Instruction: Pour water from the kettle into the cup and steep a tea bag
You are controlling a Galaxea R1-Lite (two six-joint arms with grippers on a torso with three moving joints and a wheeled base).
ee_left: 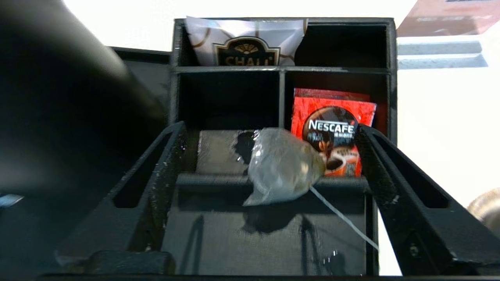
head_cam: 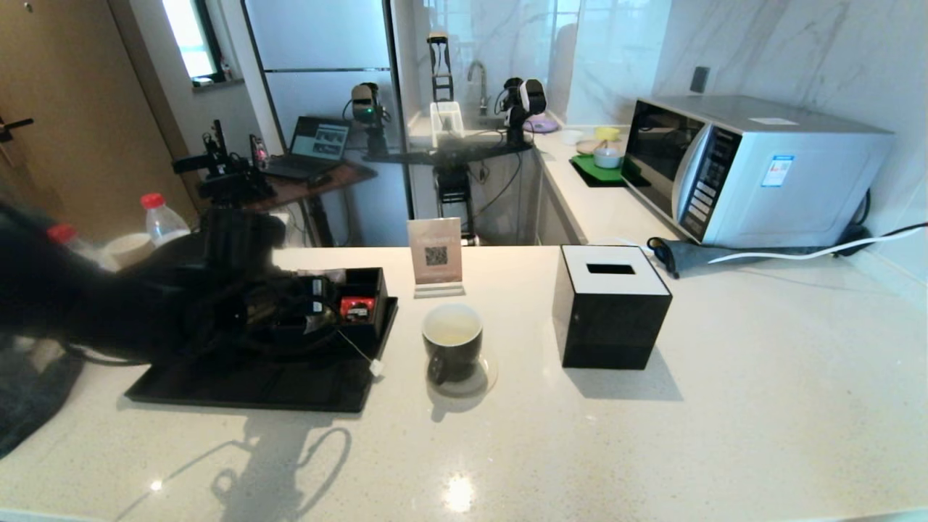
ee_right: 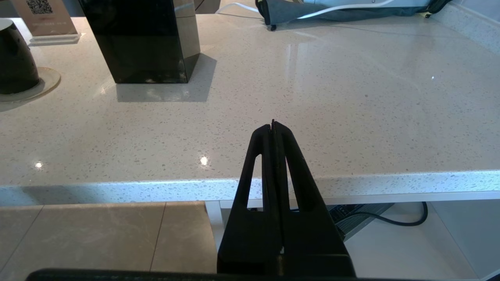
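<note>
One half of the job looks finished: the cup, standing on a small coaster between the black tray and the tissue box, already holds pale yellowish water, so the pouring appears done. Steeping, by contrast, is judged not yet started.

The tea bag lies on the front edge of the black organiser that sits on the tray, next to the red coffee packet, with its white string trailing off toward the tray's edge; in the head view the string's tag rests near the tray's corner, close to the cup. The bag looks glossy, and droplets lie around it, though whether it is wet cannot be settled from here.

The left gripper hovers over the organiser with its fingers spread wide on either side of the tea bag, touching nothing and holding nothing. Closing on the bag or its string, lifting it, and lowering it into the cup is what seems left.

The kettle cannot be made out; the left arm hides that side of the counter. The right gripper is parked off the counter's near edge, fingers pressed together and empty.
</note>
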